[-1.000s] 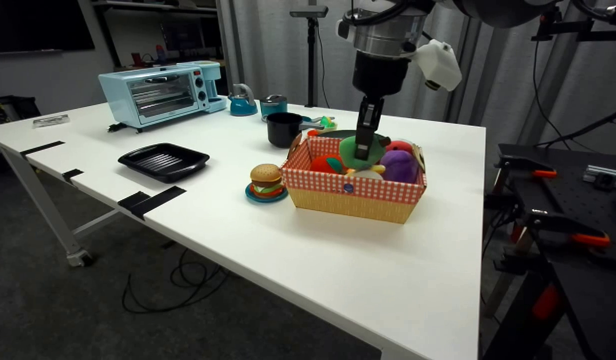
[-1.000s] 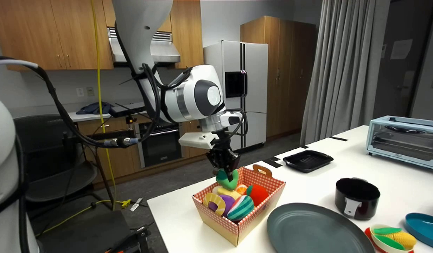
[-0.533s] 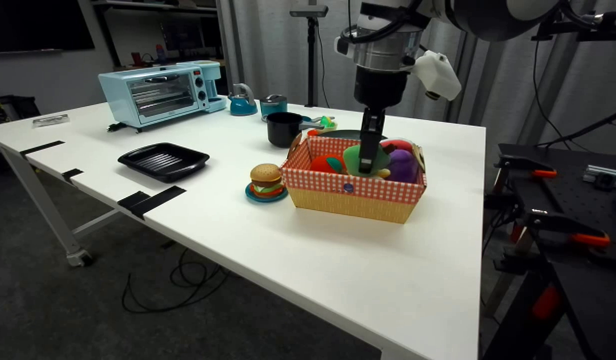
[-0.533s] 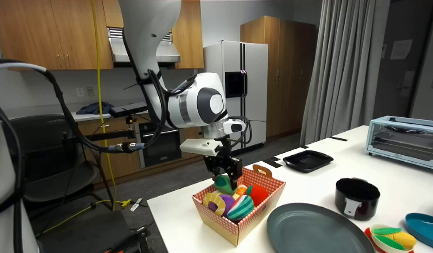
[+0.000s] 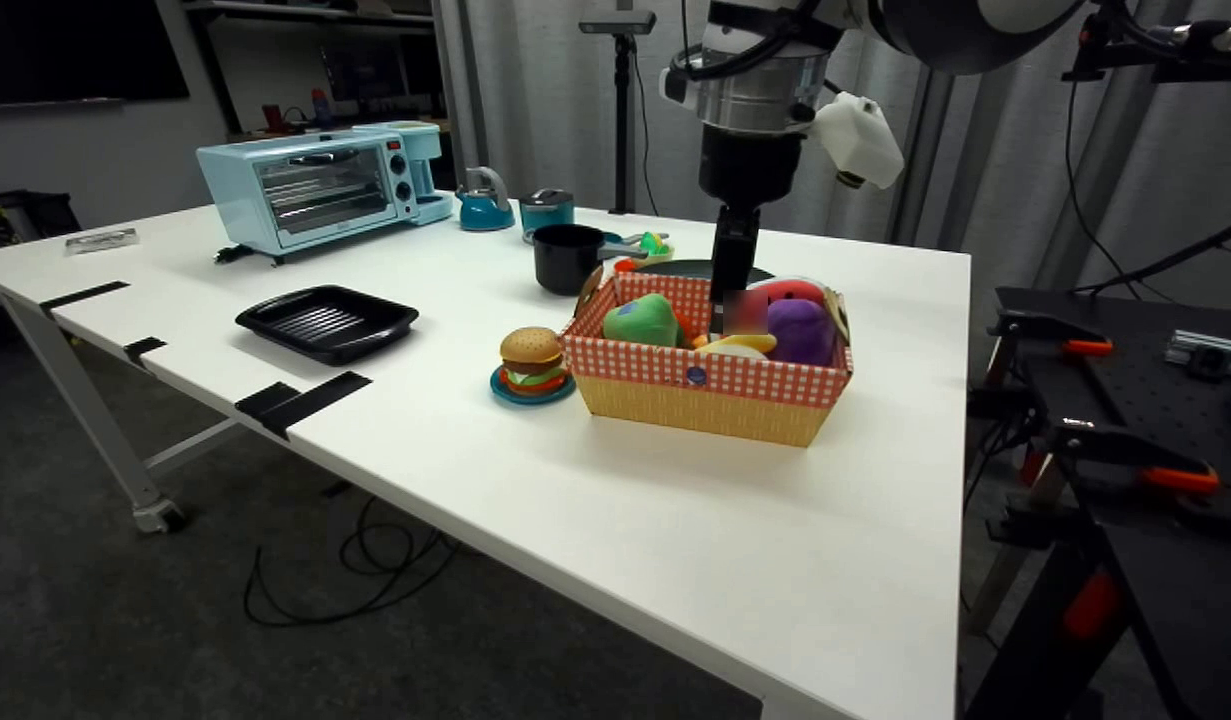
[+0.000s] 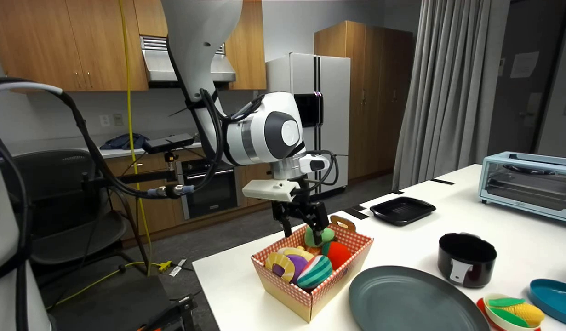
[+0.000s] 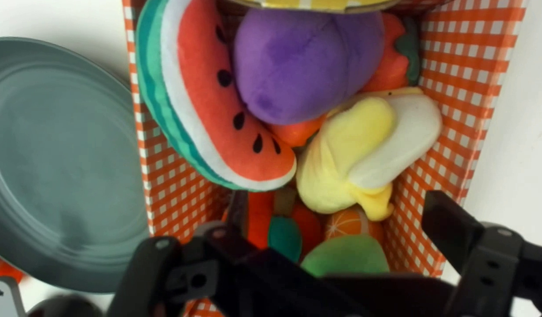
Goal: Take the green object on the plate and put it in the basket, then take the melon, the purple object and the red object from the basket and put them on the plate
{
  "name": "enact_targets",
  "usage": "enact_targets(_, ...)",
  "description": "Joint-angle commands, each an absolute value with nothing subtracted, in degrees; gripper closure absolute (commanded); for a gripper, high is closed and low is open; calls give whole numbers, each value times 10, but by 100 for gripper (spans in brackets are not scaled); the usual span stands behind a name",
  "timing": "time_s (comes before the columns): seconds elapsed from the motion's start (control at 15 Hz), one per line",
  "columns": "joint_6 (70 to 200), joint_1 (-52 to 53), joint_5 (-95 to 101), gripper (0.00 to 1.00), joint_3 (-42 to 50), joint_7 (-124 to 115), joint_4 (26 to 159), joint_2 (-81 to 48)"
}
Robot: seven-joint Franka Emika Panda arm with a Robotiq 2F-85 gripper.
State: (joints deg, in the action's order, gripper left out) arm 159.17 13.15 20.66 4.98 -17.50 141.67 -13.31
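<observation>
Melon (image 7: 222,110) slants lengthwise in basket (image 7: 464,88) — rind (image 7: 152,70) facing plate (image 7: 68,145).

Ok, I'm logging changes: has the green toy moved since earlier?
Yes: in an exterior view, the green toy has shifted left, nearer the unmoved burger.

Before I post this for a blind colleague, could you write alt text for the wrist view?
Open, empty gripper at a red-and-white checked basket. Inside are, among other things, a plush watermelon slice, a rounded purple toy, a peeled banana and, partly hidden, a green toy. A gray plate lies beside the basket, at picture left.
</observation>
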Motion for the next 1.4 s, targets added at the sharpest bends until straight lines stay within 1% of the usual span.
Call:
enact_targets(0.0, 1565, 117, 200, 0, 41, -161, 1417, -113)
enact_targets(0.73, 1542, 75, 198, 0, 52, -162, 1428, -123)
enact_targets(0.8, 1542, 72, 198, 1, 53, -163, 1428, -126)
enact_targets(0.93, 1542, 69, 202, 26, 56, -166, 1429, -130)
enact_targets(1.0, 1540, 68, 202, 28, 58, -167, 1429, -132)
enact_targets(1.07, 1539, 67, 202, 35, 59, -167, 1428, -134)
enact_targets(1.27, 1537, 65, 206, 61, 63, -167, 1424, -140)
enact_targets(1.33, 1537, 65, 206, 68, 64, -167, 1422, -142)
